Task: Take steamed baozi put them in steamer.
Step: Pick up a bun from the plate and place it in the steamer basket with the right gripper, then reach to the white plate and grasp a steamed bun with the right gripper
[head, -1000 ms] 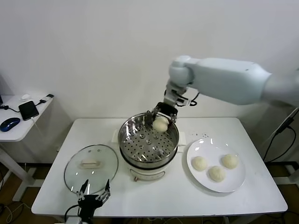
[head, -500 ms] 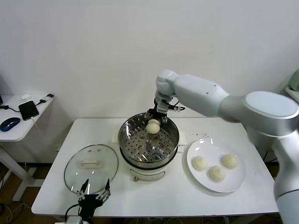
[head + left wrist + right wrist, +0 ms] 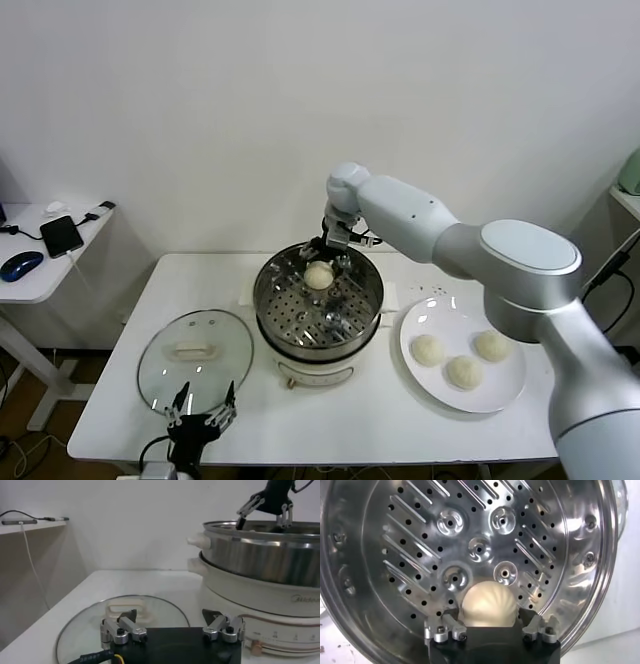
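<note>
We work on a white rectangular desk (image 3: 420, 425), whose near edge in front of the pot is bare and gives the most open room. On it stands the large round shiny steel steamer (image 3: 318, 300) with its perforated tray and tall rim; that rim is the edge to respect, since anything going in must rise over it and come down from above. Just beside it on our left lies the round glass lid with a white handle (image 3: 194, 360), and on our right, close to the pot, the flat white plate (image 3: 505, 395), so the lane from plate to pot is short and unobstructed. The right end effector (image 3: 336, 250) hangs over the far side of the tray with its fingers spread wide, one small cream-white pleated baozi (image 3: 488, 605) lying on the perforated metal beneath it, apparently let go. Three more round cream-white baozi (image 3: 463, 371) lie on the plate, close together but apart. We judge these buns light, soft and easily dented, perhaps a little tacky, so they want a gentle squeeze across the widest part of the dome, taken from above. The left end effector (image 3: 173, 630) idles low at the desk's near edge by the lid, fingers apart, holding nothing.
</note>
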`<control>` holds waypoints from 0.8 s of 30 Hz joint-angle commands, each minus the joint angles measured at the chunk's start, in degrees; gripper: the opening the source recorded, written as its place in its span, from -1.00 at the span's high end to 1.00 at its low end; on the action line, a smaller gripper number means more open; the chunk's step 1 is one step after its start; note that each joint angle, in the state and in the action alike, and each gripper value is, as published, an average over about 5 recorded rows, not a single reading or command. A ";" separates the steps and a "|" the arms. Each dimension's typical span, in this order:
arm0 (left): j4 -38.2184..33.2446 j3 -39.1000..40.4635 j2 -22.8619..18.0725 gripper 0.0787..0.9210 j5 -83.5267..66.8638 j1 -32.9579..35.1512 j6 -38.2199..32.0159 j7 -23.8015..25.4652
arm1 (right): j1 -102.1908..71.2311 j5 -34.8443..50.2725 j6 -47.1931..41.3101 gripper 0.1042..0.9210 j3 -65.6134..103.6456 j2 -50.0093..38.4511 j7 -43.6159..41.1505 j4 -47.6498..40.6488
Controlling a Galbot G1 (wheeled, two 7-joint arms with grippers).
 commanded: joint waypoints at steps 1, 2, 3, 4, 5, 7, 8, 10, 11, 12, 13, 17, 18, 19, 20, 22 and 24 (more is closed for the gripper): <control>-0.43 0.60 -0.32 -0.77 0.49 0.31 -0.14 0.20 | 6.50 15.50 2.79 -0.76 -4.94 -3.35 -6.31 4.29; -0.48 0.74 -0.40 -0.77 0.60 0.37 -0.17 0.23 | 8.67 19.59 2.79 -0.76 -6.77 -4.35 -7.55 5.10; -0.53 0.89 -0.48 -0.77 0.70 0.42 -0.20 0.27 | 11.28 24.51 2.45 -0.76 -9.42 -5.68 -8.66 6.34; -0.55 1.01 -0.54 -0.77 0.79 0.47 -0.23 0.31 | 13.95 29.55 1.62 -0.76 -12.19 -7.02 -9.52 7.80; -0.57 1.10 -0.57 -0.77 0.85 0.49 -0.26 0.34 | 16.63 33.94 0.20 -0.76 -15.31 -8.57 -9.96 9.43; -0.59 1.21 -0.61 -0.77 0.93 0.52 -0.26 0.37 | 21.89 42.68 -5.53 -0.76 -22.57 -12.58 -9.83 13.64; -0.59 1.22 -0.61 -0.77 0.95 0.50 -0.24 0.37 | 24.06 45.40 -9.39 -0.76 -25.69 -14.80 -9.44 15.87; -0.56 1.20 -0.56 -0.77 0.94 0.43 -0.21 0.37 | 27.95 48.65 -18.38 -0.76 -31.29 -19.90 -8.37 20.42; -0.53 1.19 -0.52 -0.77 0.91 0.38 -0.20 0.37 | 29.61 48.86 -22.29 -0.76 -33.34 -22.24 -7.66 22.39; -0.47 1.17 -0.44 -0.77 0.88 0.32 -0.20 0.36 | 31.04 48.44 -26.33 -0.76 -35.37 -24.66 -6.78 24.08; -0.41 1.16 -0.37 -0.77 0.84 0.26 -0.21 0.36 | 32.23 47.73 -29.70 -0.76 -37.15 -26.78 -5.95 25.50; -0.07 1.14 -0.10 -0.77 0.62 -0.12 -0.13 0.37 | 35.28 44.76 -37.85 -0.76 -43.11 -33.52 -3.29 30.45; 0.02 1.14 -0.06 -0.77 0.57 -0.26 -0.08 0.38 | 35.79 44.43 -39.43 -0.76 -44.32 -34.94 -2.74 31.94; 0.10 1.15 -0.05 -0.77 0.55 -0.40 -0.02 0.39 | 36.20 44.29 -40.90 -0.76 -45.52 -36.19 -2.26 33.40; 0.17 1.16 -0.06 -0.77 0.54 -0.52 0.03 0.41 | 36.58 44.32 -42.62 -0.76 -46.56 -37.16 -1.80 34.97; 0.30 1.16 -0.05 -0.77 0.51 -0.73 0.09 0.43 | 37.37 45.06 -46.34 -0.76 -48.78 -38.92 -0.85 38.49; 0.39 1.12 0.00 -0.77 0.47 -0.84 0.10 0.45 | 37.94 46.94 -50.04 -0.76 -50.65 -40.01 0.03 41.76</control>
